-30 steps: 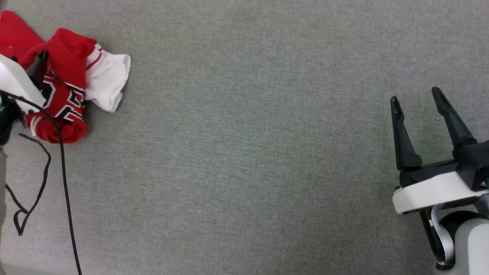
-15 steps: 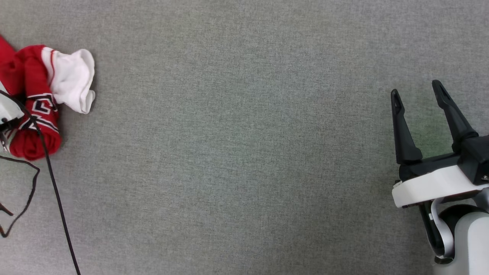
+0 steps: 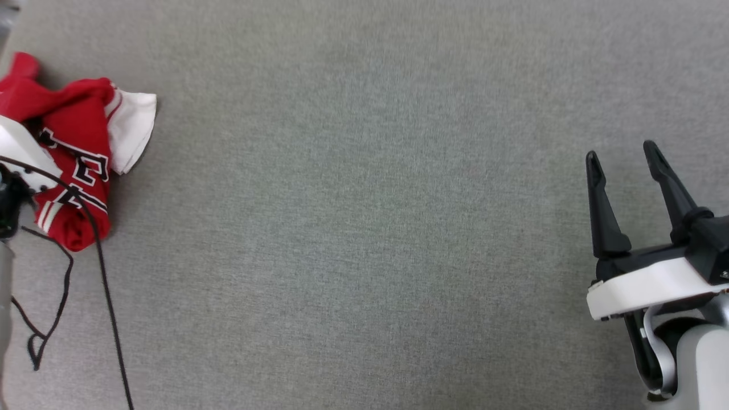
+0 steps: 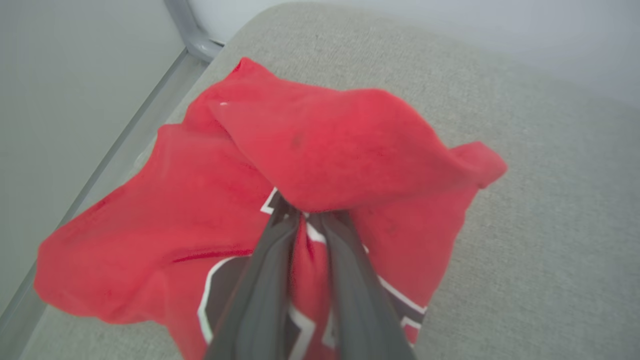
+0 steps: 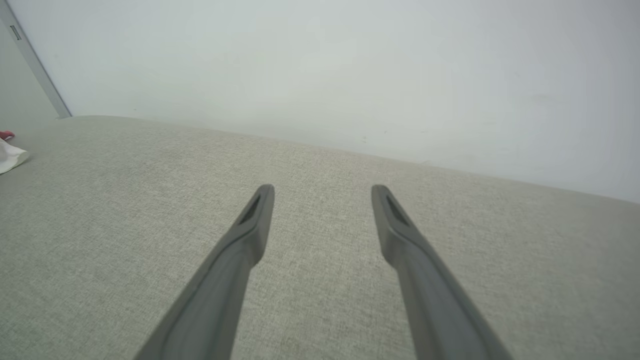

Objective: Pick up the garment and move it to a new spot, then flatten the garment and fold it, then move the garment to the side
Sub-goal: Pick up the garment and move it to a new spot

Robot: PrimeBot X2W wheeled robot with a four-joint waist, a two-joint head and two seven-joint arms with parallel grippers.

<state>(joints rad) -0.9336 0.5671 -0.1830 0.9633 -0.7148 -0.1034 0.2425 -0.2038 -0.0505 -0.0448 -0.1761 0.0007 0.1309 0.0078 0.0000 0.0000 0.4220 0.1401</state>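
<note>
the left gripper (image 4: 307, 220) has its jaws narrow, pinching a red fold of the garment (image 4: 350, 145). the garment lies bunched at the far left of the desk (image 3: 364, 228), long axis pointing away from the robot. the right gripper (image 3: 621, 149), jaws wide and empty, is well apart. grey woven surface, pale wall (image 5: 350, 75) behind.

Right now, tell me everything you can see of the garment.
The garment is a red jersey of soft, knit-looking cloth. It has a white short sleeve trimmed in red-and-white stripes, and black lettering outlined in white. It lies crumpled in a heap, not flattened, at the far left of the grey fabric surface, near the edge. The left gripper is shut on a fold near its middle, with a red flap drooping over the pinch. A black cable crosses its lower part in the head view.
</note>
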